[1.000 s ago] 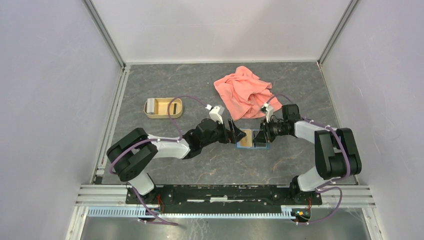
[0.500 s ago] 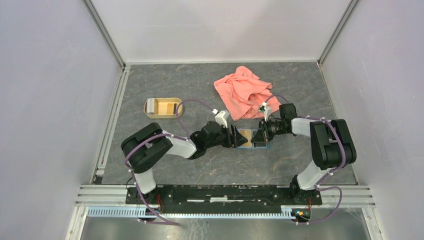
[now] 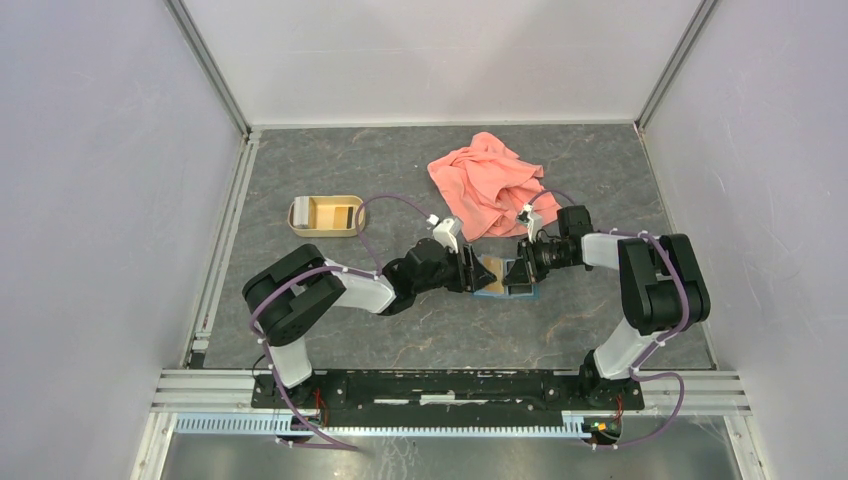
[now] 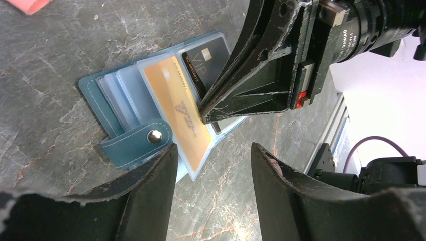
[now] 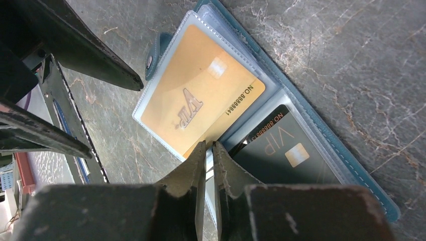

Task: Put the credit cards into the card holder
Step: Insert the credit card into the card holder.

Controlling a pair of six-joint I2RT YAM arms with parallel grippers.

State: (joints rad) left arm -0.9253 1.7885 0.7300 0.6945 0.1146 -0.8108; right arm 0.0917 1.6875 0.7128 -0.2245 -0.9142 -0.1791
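The teal card holder lies open mid-table between both grippers. In the left wrist view its snap strap and clear sleeves show, with an orange credit card in the top sleeve and a black VIP card behind it. My right gripper is nearly shut, pinching the edge of the clear sleeve that holds the orange card. My left gripper hovers open just off the holder's strap side, with nothing between its fingers. More credit cards sit in the tan tray at the left.
A salmon-pink cloth is bunched at the back, just behind the right wrist. The tan tray stands behind the left arm. Both grippers' fingertips face each other a few centimetres apart over the holder.
The left arm pushed right toward the holder and its jaws narrowed. The right gripper closed a little further on the sleeve edge.
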